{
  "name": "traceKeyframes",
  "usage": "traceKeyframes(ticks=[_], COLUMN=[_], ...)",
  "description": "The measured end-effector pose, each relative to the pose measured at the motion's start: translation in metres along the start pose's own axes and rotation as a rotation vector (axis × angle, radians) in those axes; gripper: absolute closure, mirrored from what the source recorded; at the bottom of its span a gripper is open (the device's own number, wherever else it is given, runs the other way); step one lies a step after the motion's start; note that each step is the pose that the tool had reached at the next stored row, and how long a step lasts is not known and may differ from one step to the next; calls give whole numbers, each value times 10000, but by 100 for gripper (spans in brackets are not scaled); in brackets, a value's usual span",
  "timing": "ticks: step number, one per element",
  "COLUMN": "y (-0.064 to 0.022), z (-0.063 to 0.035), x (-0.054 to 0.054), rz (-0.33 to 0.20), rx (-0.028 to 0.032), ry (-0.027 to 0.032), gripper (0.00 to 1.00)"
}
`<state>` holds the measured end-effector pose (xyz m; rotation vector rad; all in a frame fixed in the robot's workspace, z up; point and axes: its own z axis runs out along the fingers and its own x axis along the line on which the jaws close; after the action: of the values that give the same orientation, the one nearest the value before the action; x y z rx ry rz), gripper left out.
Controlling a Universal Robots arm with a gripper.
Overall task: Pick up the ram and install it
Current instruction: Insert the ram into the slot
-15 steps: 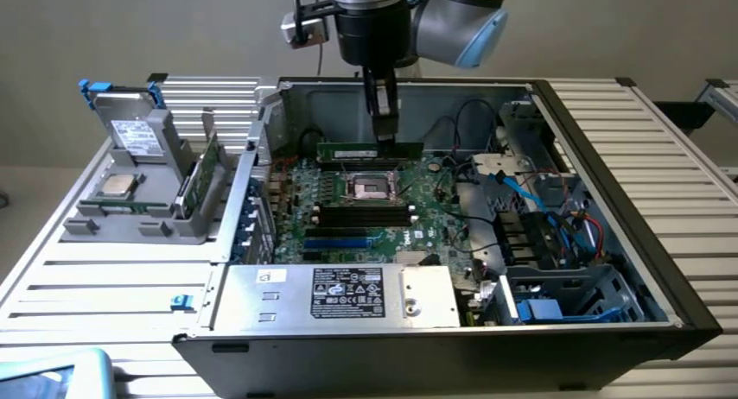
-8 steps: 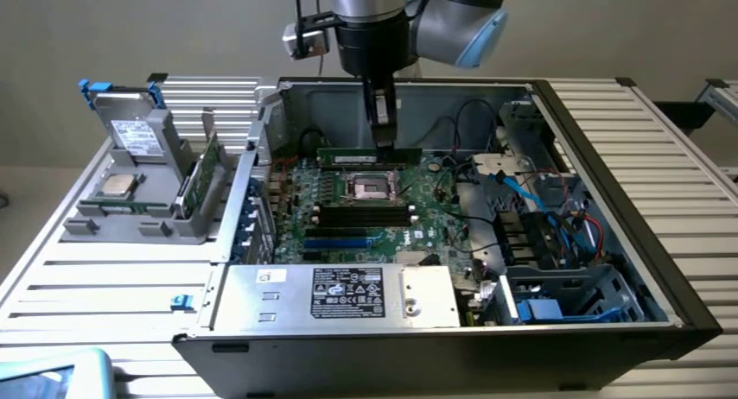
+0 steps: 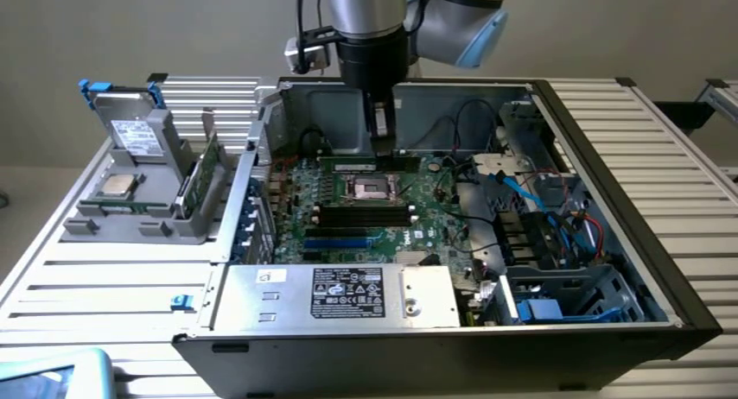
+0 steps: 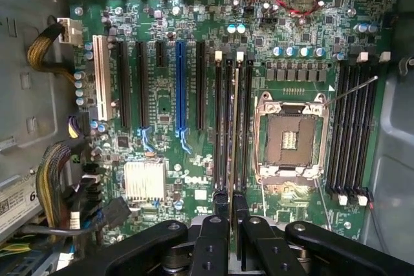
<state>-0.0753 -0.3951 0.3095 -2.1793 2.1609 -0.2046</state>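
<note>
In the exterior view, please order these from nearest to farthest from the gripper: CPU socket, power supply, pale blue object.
1. CPU socket, right beside the gripper.
2. power supply, lower middle of the view.
3. pale blue object, bottom corner at the exterior view's left.

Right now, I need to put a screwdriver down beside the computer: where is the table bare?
Bare table slats lie in front of the grey parts fixture on the exterior view's left, and beside the computer case on that view's right. Inside the case is crowded: cables, motherboard, and the gripper shut on the ram.
</note>
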Motion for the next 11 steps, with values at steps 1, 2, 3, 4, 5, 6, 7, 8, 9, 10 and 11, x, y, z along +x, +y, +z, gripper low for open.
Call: traceKeyframes(ticks=[1, 2, 3, 4, 5, 6, 7, 8, 9, 10, 11], y=[2, 5, 8, 10, 13, 16, 18, 21, 24, 26, 29], z=[18, 38, 56, 74, 92, 112, 129, 147, 166, 183, 201], x=[4, 12, 21, 29, 36, 41, 46, 50, 53, 56, 56], rz=[0, -1, 1, 1, 0, 1, 1, 1, 2, 2, 2], rx=[0, 1, 1, 0, 0, 0, 1, 1, 1, 0, 0], ry=[0, -1, -2, 0, 0, -2, -2, -3, -3, -2, -2], gripper=[85, 85, 85, 85, 85, 85, 85, 85, 85, 85, 85])
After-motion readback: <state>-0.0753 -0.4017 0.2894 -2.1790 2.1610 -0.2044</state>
